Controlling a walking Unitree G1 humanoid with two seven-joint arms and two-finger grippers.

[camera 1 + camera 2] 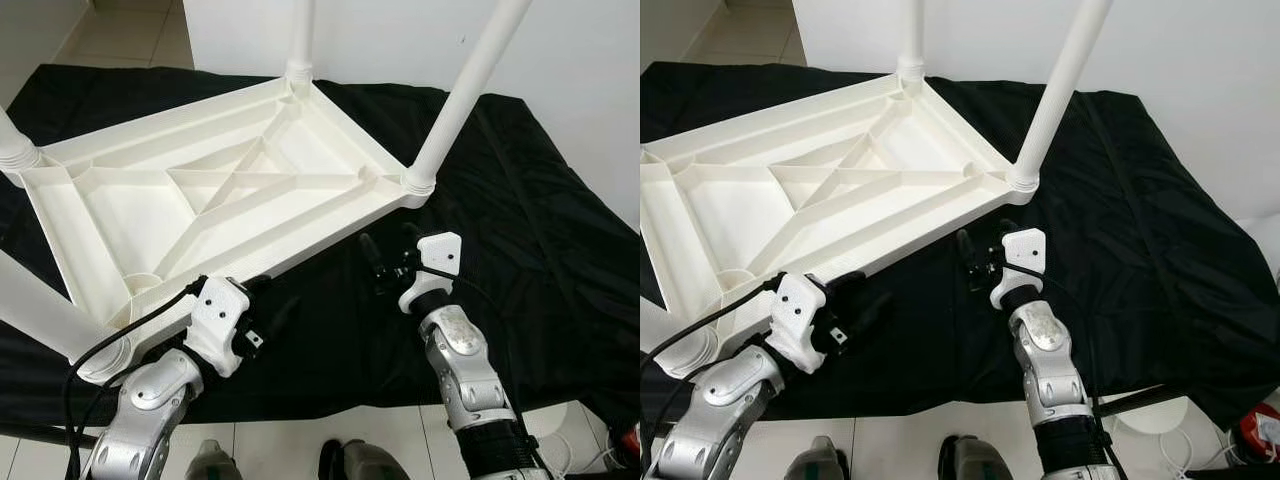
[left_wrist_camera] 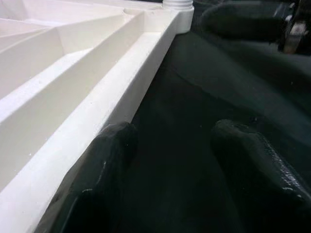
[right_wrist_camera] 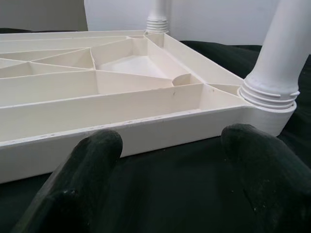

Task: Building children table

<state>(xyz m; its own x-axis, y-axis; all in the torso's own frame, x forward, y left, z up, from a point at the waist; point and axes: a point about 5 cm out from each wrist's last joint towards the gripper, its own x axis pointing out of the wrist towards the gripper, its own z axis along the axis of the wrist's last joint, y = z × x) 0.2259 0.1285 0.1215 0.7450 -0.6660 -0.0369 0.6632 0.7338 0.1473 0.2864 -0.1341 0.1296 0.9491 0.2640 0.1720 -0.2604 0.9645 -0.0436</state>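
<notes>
1. We see a black cloth sheet (image 1: pixel 520 200) spread over a work table, and everything else lies on it.
2. On the cloth rests the white plastic children's table top (image 1: pixel 200 210), turned upside down so that its ribbed underside with diagonal braces faces up. It sits in front of us and toward our left.
3. Four white round plastic legs (image 1: pixel 465 85) stand screwed into its corner sockets; the far leg (image 1: pixel 300 35) and the right one rise upright, while the two on the left lean out past the frame's edge.
4. Our left gripper (image 1: pixel 262 318) lies low over the cloth at the near long edge of the table top. In the left wrist view one of its fingers (image 2: pixel 104 170) touches the table's side wall, the other is well apart over the cloth: the jaws are wide and hold nothing.
5. Our right gripper (image 1: pixel 390 258) hovers near the table's right corner, just short of the socket. Its fingers (image 3: pixel 92 165) are spread wide, empty, pointing at the table's edge.
</notes>
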